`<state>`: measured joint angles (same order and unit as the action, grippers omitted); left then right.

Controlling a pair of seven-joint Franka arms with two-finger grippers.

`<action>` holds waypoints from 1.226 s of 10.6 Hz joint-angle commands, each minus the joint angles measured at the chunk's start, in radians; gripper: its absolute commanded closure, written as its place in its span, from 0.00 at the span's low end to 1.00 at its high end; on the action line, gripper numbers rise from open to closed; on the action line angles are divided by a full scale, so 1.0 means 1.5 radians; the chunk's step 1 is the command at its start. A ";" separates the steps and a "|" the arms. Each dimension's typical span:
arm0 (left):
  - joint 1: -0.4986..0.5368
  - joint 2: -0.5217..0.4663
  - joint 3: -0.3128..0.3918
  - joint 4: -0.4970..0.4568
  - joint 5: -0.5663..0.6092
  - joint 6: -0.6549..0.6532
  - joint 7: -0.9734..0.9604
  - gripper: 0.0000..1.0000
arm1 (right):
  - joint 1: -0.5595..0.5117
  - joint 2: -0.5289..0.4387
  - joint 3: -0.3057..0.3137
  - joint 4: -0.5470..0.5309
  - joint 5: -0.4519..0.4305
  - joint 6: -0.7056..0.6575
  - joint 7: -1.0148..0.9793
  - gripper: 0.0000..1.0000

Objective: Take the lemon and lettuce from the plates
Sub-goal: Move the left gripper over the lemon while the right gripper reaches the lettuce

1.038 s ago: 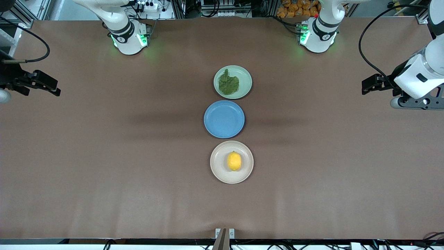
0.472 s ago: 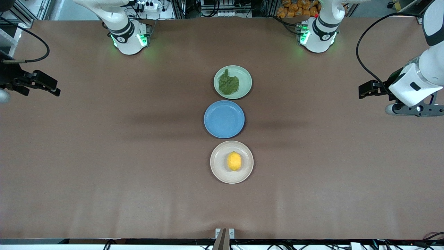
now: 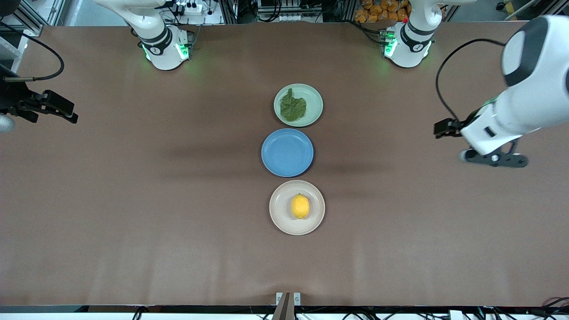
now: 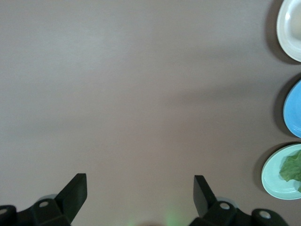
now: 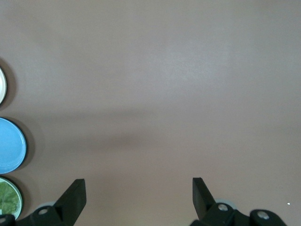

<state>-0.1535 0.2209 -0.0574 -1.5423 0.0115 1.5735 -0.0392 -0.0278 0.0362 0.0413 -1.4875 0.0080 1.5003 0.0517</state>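
Down the middle of the front view ran a column of three round plates on the brown table (image 3: 133, 200). The pale mint green plate (image 3: 314, 98) sat uppermost and carried the crinkled dark green lettuce leaf (image 3: 293, 108). Below it lay the bare darker blue plate (image 3: 287, 152), and lowest came the beige-cream plate (image 3: 281, 209) with the small oval bright yellow lemon (image 3: 300, 206) resting at its centre. At the frame's right side the left gripper (image 3: 442, 128) hung over bare tabletop, level with the gap between the green and blue plates and well apart from them; this view did not let me tell how its jaws stood. At the frame's left edge the right gripper (image 3: 66, 114) hung over bare table, equally well apart from the plates.

The left wrist view settled what the front view could not: the left gripper (image 4: 140, 188) had its two dark fingers (image 4: 75, 188) spread wide with nothing between them. Along that frame's right edge showed slices of the cream plate (image 4: 288, 28), the blue plate (image 4: 292, 110) and the green plate (image 4: 275, 174) with part of the lettuce (image 4: 292, 167); the lemon was out of frame.

The right wrist view likewise showed the right gripper (image 5: 138, 190) gaping and empty, fingers (image 5: 74, 194) wide apart. At its left edge appeared the blue plate (image 5: 11, 143), a sliver of the green plate (image 5: 19, 200) and the lettuce (image 5: 7, 200).
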 commanded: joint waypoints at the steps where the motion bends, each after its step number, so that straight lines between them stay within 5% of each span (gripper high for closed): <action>1: -0.015 0.050 0.001 0.017 -0.048 0.047 -0.008 0.00 | 0.003 0.007 0.001 0.008 0.000 -0.003 -0.008 0.00; 9: -0.134 0.183 0.002 0.027 -0.057 0.266 -0.071 0.00 | 0.106 0.040 0.004 -0.040 0.030 -0.003 0.193 0.00; 13: -0.187 0.286 -0.001 0.129 -0.060 0.326 -0.204 0.00 | 0.189 0.046 0.004 -0.064 0.054 -0.001 0.368 0.00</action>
<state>-0.4018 0.5738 -0.0650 -1.4335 -0.0616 2.0263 -0.2818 0.1996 0.1133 0.0517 -1.5498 0.0600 1.4896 0.4952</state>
